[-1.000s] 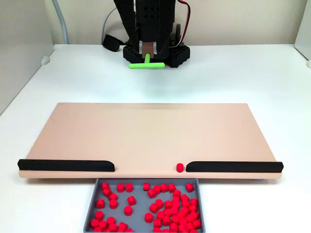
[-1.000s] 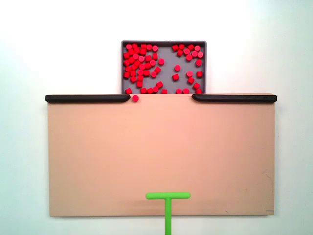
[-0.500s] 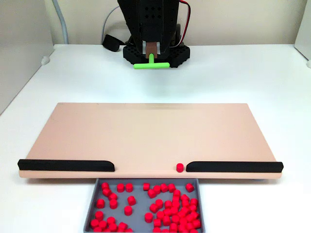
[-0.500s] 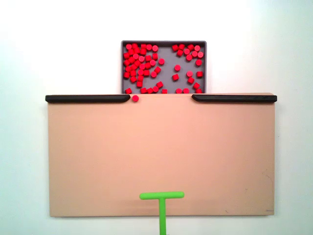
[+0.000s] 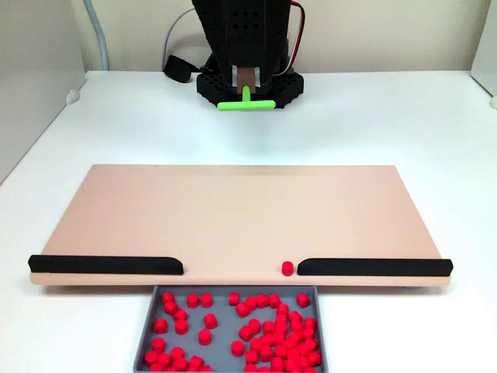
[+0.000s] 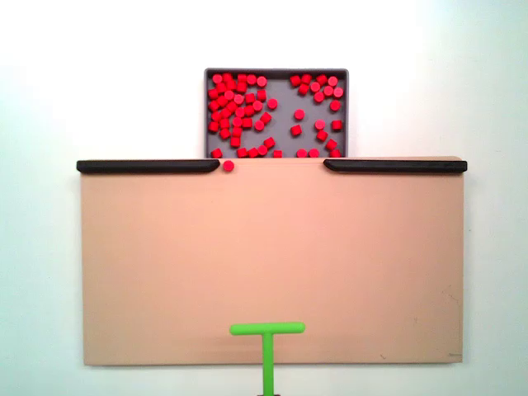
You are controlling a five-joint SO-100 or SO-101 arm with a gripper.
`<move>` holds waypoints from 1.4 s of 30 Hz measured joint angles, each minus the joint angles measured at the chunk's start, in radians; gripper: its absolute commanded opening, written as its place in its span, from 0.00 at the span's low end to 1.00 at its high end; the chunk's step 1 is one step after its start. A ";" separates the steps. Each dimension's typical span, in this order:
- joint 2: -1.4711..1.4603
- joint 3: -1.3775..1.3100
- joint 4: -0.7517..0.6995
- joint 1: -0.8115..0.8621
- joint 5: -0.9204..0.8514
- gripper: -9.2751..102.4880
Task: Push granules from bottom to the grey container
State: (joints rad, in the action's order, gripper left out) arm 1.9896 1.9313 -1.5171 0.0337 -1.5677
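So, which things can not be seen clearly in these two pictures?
- Grey container: its near end is cut off by the bottom edge of a fixed view, so the granules cannot be counted there.
- Green pusher: its stem runs off the bottom edge of a fixed view.
- Gripper: the dark arm housing hides how the fingers hold the pusher stem.
- Container's edge nearest the tan board: the board's lip hides it.
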 measured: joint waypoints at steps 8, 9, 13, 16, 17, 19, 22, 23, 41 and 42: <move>-0.055 0.058 0.152 -0.015 0.023 0.08; -0.063 0.058 0.153 -0.015 0.023 0.08; -0.092 0.060 0.175 -0.015 0.023 0.08; -0.117 0.087 0.232 -0.018 0.023 0.08; -0.130 0.091 0.247 -0.018 0.023 0.08; -0.160 0.091 0.267 -0.015 0.023 0.08; -0.206 0.091 0.293 0.003 0.020 0.08; -0.218 0.091 0.304 0.008 0.020 0.08; -0.380 0.028 0.413 -0.051 0.092 0.08; -0.388 0.020 0.413 -0.054 0.095 0.08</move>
State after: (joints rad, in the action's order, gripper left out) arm 1.6015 1.9512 -1.1045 -0.0199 -1.4726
